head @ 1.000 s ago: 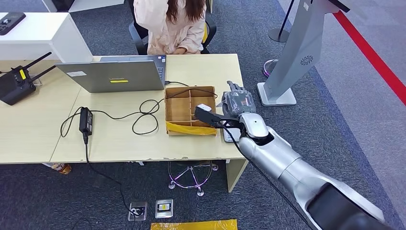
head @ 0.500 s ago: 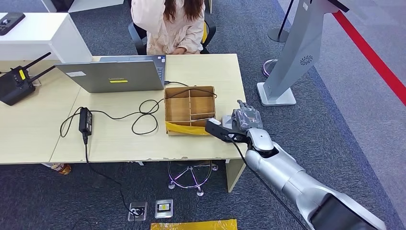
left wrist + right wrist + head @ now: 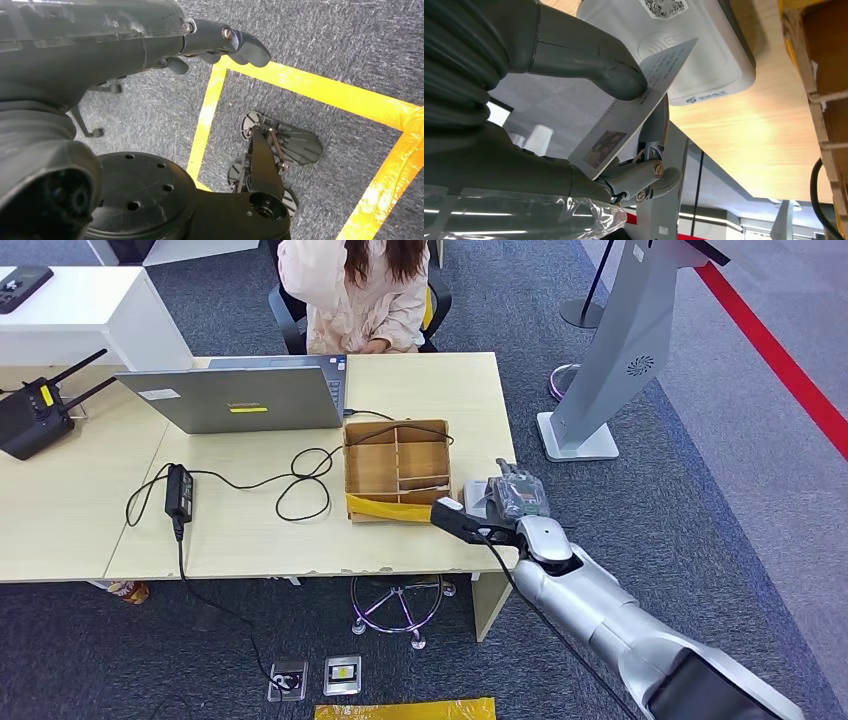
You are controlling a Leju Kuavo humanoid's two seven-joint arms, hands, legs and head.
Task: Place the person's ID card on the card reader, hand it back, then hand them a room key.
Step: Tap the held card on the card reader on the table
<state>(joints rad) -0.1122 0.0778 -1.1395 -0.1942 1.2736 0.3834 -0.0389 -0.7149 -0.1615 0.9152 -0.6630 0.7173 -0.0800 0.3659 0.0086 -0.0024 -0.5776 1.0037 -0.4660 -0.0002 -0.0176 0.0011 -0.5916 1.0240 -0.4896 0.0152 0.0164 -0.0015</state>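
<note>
Right hand (image 3: pixel 521 498), centre-right of head view, pinches the ID card (image 3: pixel 634 107) over the card reader (image 3: pixel 684 50), apparently just above it.

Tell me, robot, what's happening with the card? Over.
Right hand pinches ID card, over white card reader, not laid down. Left hand holds nothing. Nothing blocks the reader.

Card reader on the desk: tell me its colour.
White, with a QR code on top; the card reader shows best in the right wrist view.
</note>
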